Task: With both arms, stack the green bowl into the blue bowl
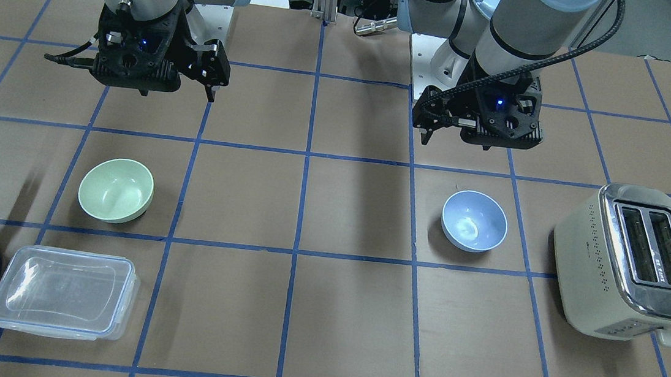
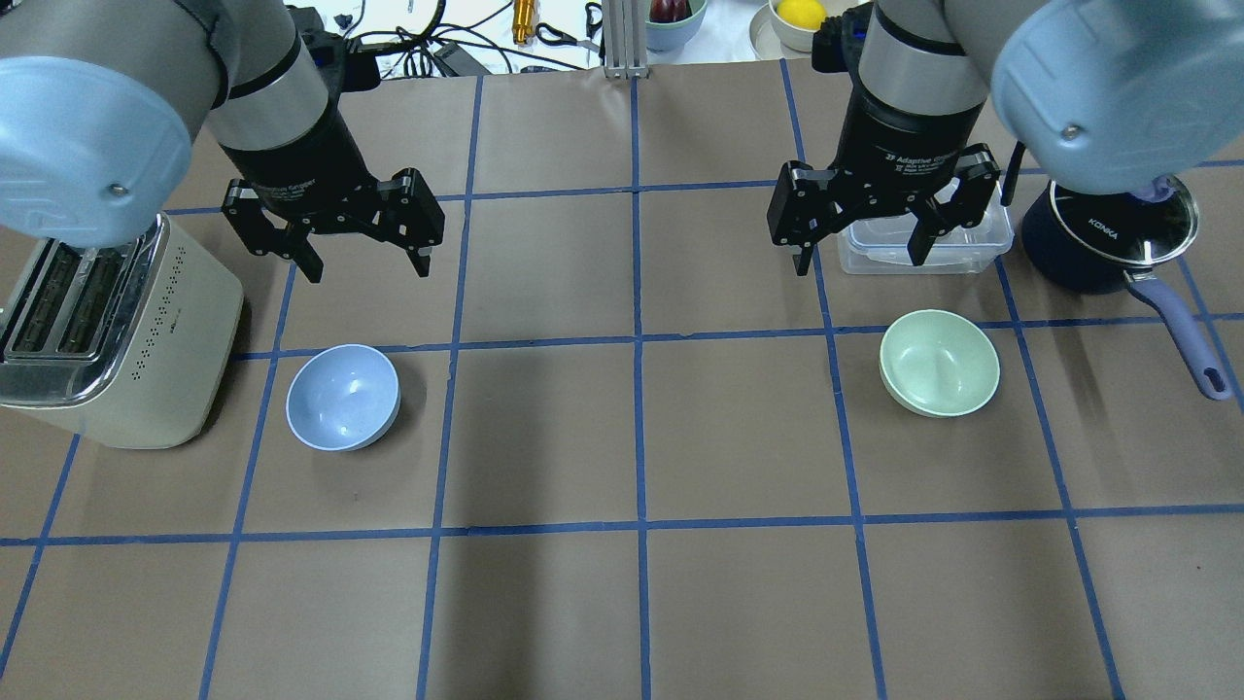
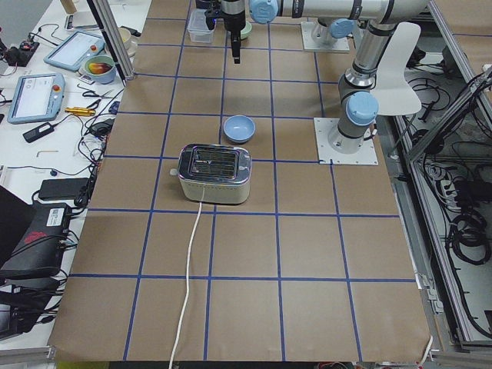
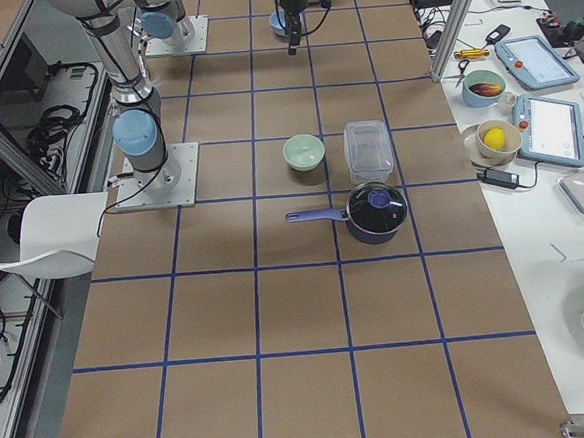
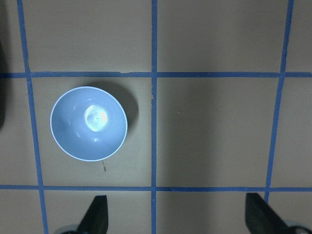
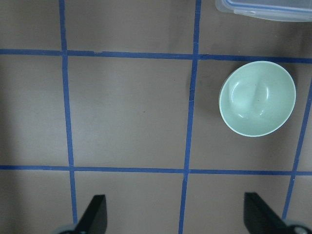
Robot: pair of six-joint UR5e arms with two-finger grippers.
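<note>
The green bowl (image 2: 939,362) stands upright on the table's right side and shows in the right wrist view (image 6: 257,98). The blue bowl (image 2: 342,397) stands upright on the left side, next to the toaster, and shows in the left wrist view (image 5: 88,123). My left gripper (image 2: 367,267) is open and empty. It hangs high above the table, behind the blue bowl and slightly to its right. My right gripper (image 2: 857,260) is open and empty. It hangs high, behind the green bowl and to its left. The bowls are far apart.
A cream toaster (image 2: 117,331) stands just left of the blue bowl. A clear lidded container (image 2: 982,238) and a dark saucepan (image 2: 1108,233) with a purple handle stand beyond the green bowl. Brown paper with blue tape lines covers the table (image 2: 632,437).
</note>
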